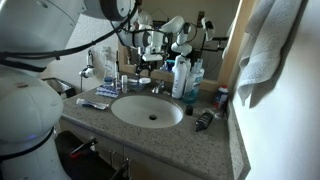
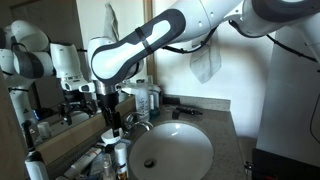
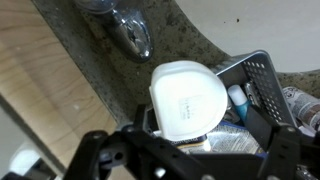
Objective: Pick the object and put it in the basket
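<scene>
In the wrist view, the puck (image 3: 185,95) is seen at the centre of the frame, laid at the left rim of the basket (image 3: 258,85) and partly resting over its contents. A blue item (image 3: 236,96) is seen just right of it inside the basket. The gripper (image 3: 190,150) is seen along the bottom edge, its jaws spread wide to either side, and the puck is touched by neither. The faucet (image 3: 130,30) is seen at the top, with the counter (image 3: 100,75) below it. In an exterior view, the gripper (image 2: 112,122) is held low at centre left, beside the sink (image 2: 175,150).
</scene>
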Controlling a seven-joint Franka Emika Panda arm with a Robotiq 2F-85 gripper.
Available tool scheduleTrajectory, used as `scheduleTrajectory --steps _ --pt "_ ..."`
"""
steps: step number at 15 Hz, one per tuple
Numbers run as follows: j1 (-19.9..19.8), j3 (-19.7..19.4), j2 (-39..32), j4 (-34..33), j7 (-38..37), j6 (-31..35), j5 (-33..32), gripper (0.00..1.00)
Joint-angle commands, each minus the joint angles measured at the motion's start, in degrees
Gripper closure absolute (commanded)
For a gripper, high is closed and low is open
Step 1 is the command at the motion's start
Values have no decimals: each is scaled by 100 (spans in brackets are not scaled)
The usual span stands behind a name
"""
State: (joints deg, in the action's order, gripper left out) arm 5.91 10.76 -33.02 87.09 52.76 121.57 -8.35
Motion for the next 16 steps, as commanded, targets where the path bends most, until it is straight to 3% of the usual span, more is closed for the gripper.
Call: scheduleTrajectory --steps 1,16 --pt "-71 25 -116 -337 146 -348 166 0" --pt "-354 -151 552 202 -155 -180 262 0"
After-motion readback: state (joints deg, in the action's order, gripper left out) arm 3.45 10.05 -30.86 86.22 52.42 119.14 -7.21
